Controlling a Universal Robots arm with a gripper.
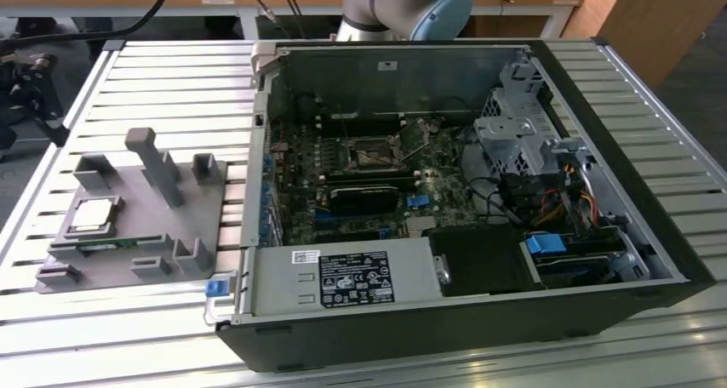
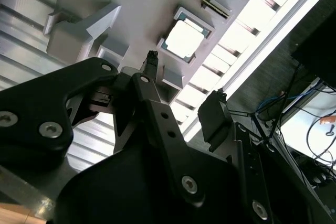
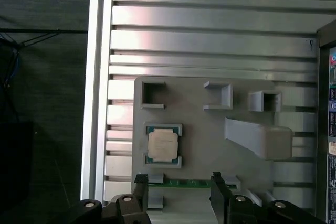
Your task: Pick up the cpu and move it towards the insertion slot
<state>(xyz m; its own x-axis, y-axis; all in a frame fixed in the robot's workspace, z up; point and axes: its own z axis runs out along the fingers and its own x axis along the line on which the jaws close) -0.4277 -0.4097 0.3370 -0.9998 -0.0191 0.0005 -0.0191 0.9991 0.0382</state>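
The cpu (image 1: 94,215) is a small silvery square chip lying flat in a recess of the grey plastic tray (image 1: 170,235), at the exterior view's left. In both wrist views the cpu (image 3: 163,145) (image 2: 185,39) is seen from above, still seated in the tray (image 3: 205,145). My gripper (image 3: 178,184) (image 2: 184,80) hovers well above the tray, open, with nothing between its black fingers, and a little to one side of the chip. The insertion slot (image 1: 372,156) is a dark square socket with a metal frame on the motherboard inside the open computer case.
A thin green memory stick (image 3: 181,183) lies in the tray beside the cpu. A tall grey post (image 1: 157,162) rises from the tray. The open black computer case (image 1: 636,235) holds cables, a drive cage and a power supply (image 1: 340,277). Everything sits on a slatted metal table (image 1: 170,73).
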